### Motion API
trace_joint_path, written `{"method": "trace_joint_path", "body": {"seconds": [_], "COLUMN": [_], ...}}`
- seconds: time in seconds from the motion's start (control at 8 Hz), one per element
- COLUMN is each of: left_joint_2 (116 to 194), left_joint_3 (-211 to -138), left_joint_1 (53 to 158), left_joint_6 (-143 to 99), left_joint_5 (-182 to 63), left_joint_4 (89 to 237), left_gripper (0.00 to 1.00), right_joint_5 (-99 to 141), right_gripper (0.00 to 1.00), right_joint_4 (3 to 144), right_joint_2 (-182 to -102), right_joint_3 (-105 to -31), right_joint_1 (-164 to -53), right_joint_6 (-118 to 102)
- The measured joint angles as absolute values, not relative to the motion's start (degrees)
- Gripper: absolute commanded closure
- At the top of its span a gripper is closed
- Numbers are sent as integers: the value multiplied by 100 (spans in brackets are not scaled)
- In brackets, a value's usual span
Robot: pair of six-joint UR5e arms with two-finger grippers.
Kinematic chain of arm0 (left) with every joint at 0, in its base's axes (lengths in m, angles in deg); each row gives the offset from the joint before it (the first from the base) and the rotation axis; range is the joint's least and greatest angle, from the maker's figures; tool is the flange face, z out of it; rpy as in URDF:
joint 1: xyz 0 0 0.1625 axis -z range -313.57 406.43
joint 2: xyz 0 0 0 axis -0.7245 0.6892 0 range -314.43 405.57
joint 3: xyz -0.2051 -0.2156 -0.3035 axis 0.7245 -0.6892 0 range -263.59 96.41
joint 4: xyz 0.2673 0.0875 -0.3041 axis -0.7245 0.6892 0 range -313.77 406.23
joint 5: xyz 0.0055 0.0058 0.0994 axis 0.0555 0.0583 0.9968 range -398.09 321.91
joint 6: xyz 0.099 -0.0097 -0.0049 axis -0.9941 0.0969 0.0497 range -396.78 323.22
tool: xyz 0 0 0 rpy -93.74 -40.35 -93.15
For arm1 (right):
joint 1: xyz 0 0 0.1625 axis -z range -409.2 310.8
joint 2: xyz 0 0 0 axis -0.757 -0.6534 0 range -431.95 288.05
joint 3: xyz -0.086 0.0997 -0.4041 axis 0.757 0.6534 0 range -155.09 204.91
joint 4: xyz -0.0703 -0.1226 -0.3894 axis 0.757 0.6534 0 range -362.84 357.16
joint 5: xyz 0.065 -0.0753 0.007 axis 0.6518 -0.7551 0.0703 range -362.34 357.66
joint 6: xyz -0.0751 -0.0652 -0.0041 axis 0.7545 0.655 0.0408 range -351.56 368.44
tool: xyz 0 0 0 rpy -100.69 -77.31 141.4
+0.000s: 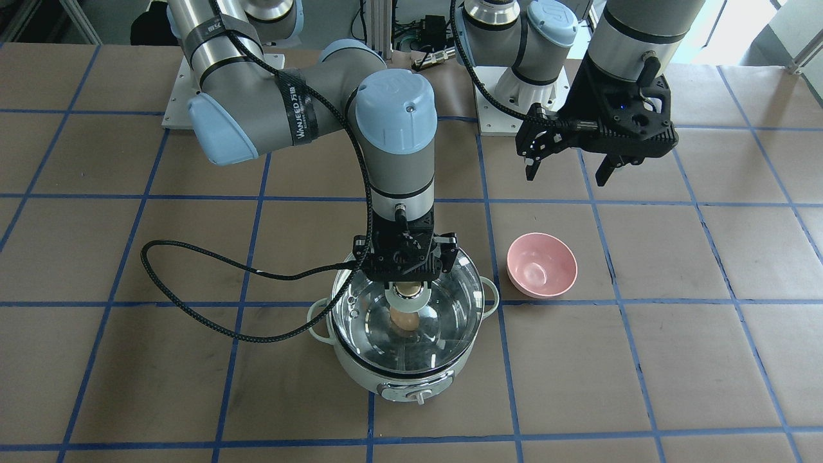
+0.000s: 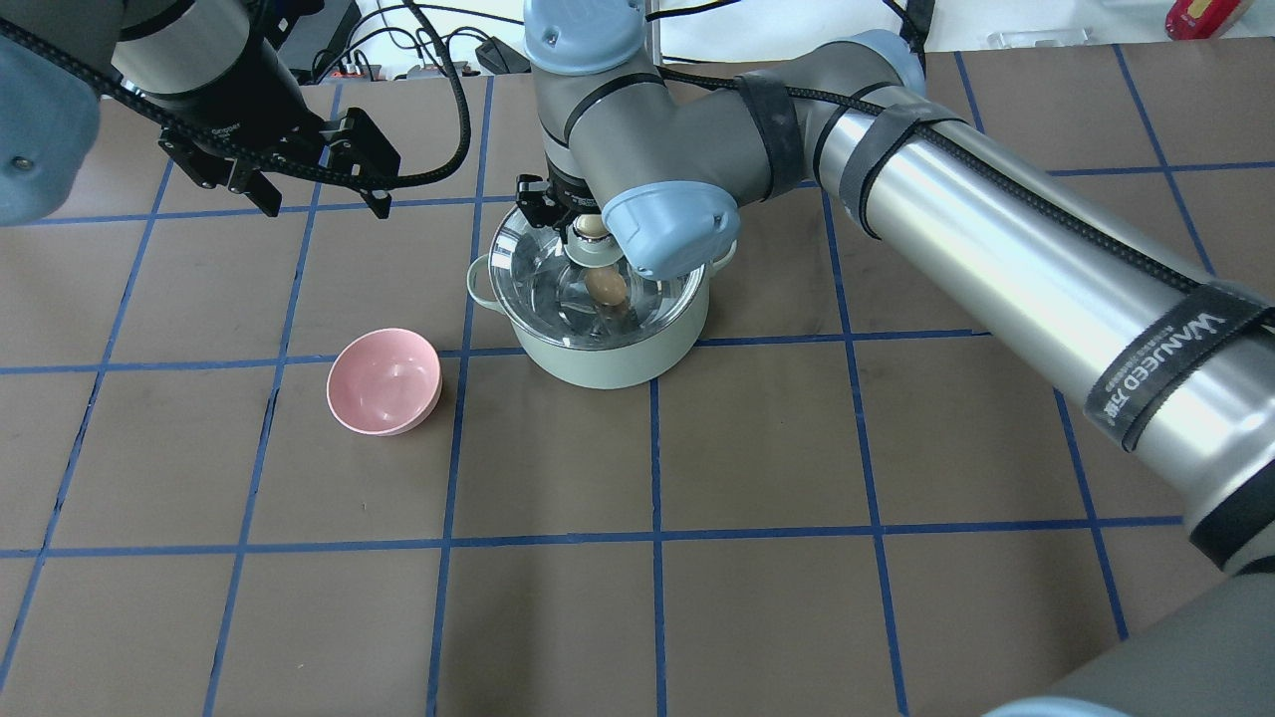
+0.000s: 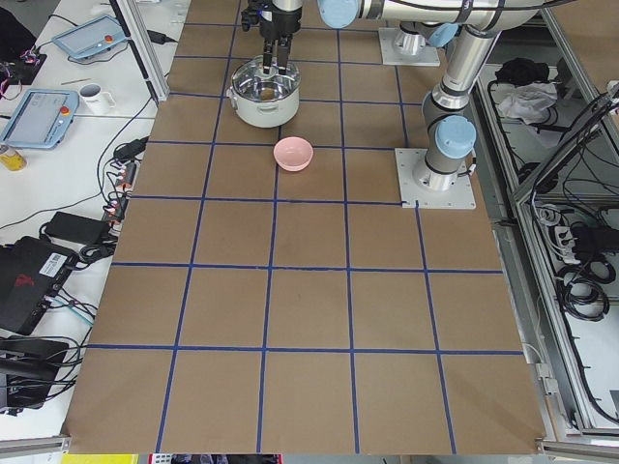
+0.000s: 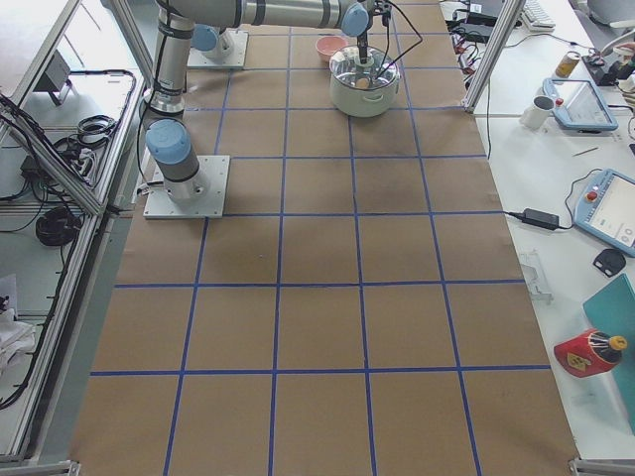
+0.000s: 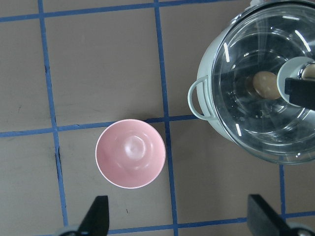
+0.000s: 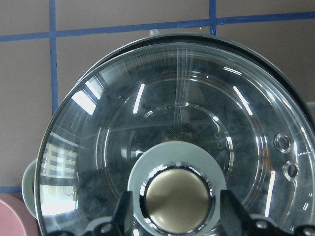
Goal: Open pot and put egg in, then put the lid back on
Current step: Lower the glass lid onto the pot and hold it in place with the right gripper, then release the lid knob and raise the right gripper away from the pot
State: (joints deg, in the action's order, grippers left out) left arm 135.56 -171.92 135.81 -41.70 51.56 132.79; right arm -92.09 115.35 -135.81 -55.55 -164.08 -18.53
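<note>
The pale mint-green pot (image 1: pixel 411 381) stands near the table's middle, and the tan egg (image 1: pixel 404 319) lies inside on its steel floor. The clear glass lid (image 1: pixel 450 302) sits over the pot's opening, slightly off-centre; I cannot tell whether it rests on the rim. My right gripper (image 1: pixel 406 289) is opening around the lid's beige-topped knob (image 6: pixel 177 199), with a finger on each side. My left gripper (image 1: pixel 567 175) is open and empty, held high above the table behind the pink bowl. The egg also shows through the glass in the left wrist view (image 5: pixel 266 84).
An empty pink bowl (image 1: pixel 541 265) stands on the table beside the pot, on my left side. The right arm's black cable (image 1: pixel 193 308) loops down over the table beside the pot. Brown table (image 2: pixel 757 448) has blue grid lines.
</note>
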Motion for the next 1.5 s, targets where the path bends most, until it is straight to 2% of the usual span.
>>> {"method": "trace_joint_path", "body": {"seconds": [0.5,0.88,1.5], "left_joint_2": [13557,13557,13557], "left_joint_3": [-17192,-17192,-17192], "left_joint_1": [13582,13582,13582], "left_joint_6": [-4145,-4143,-4148], "left_joint_5": [5164,5164,5165], "left_joint_4": [13280,13280,13280], "left_gripper": [0,0,0], "right_joint_5": [-9050,-9069,-9086], "right_gripper": [0,0,0], "right_joint_4": [11416,10721,8994], "right_joint_2": [-13746,-14237,-15391], "right_joint_3": [-5567,-5585,-5661], "right_joint_1": [-16412,-16135,-14013], "right_joint_6": [-1957,-1884,126]}}
